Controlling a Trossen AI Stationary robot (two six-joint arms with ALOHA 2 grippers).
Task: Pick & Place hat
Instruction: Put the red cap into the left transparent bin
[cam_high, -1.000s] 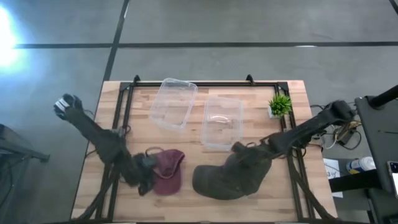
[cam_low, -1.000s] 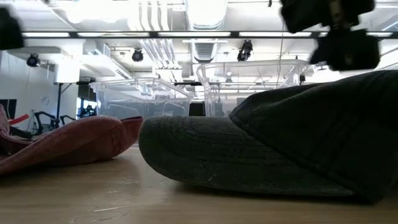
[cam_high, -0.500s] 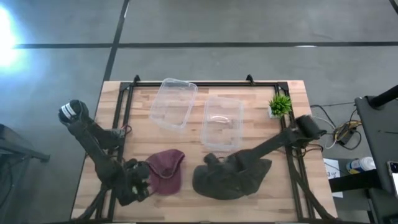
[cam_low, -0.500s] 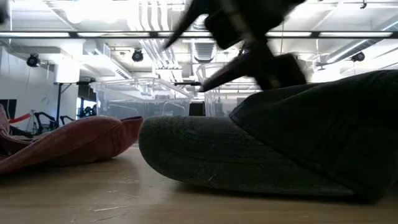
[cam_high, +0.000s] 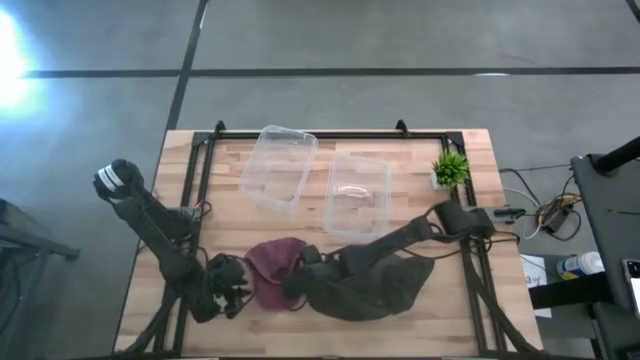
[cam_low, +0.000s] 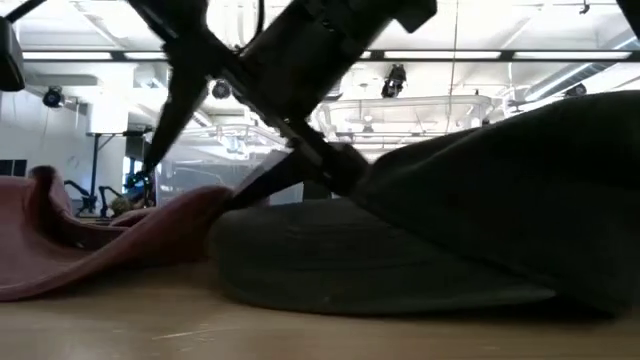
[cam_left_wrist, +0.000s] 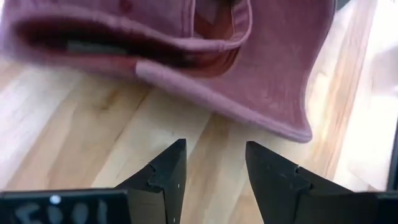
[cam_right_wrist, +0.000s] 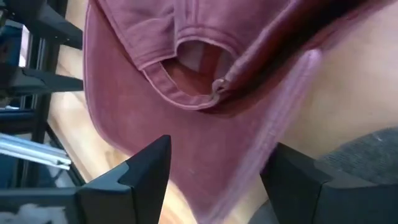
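Note:
A maroon cap (cam_high: 268, 268) lies rumpled near the table's near edge, with a dark green hat (cam_high: 372, 290) to its right. My left gripper (cam_high: 232, 285) is open just left of the maroon cap (cam_left_wrist: 249, 74), its fingertips a short way off the brim on bare wood. My right gripper (cam_high: 298, 268) reaches from the right across the green hat (cam_low: 450, 240). It is open (cam_right_wrist: 214, 168), with the maroon cap's back opening (cam_right_wrist: 186, 68) showing ahead between the fingers. In the low view the cap's left edge (cam_low: 42, 185) stands up. My right gripper comes in low from the table's right, and its arm lies over the green hat's crown (cam_low: 400, 190). The maroon cap's right side (cam_right_wrist: 249, 143) reaches in between the open fingers. Whether the fingers (cam_right_wrist: 140, 168) touch the cloth, I cannot tell.
Two clear plastic bins (cam_high: 280, 165) (cam_high: 358, 195) sit toward the far side of the table. A small green plant (cam_high: 450, 168) stands by the right edge. Black frame rails (cam_high: 195, 190) run along both sides. Bare wood (cam_high: 470, 320) shows at the near right.
My right gripper has swept toward the table's left, across the green hat to the maroon cap. My left gripper backed off the cap toward the near left, then came slightly back. The maroon cap has bunched up and its left edge has risen. The green hat has kept about the same shape under the arm.

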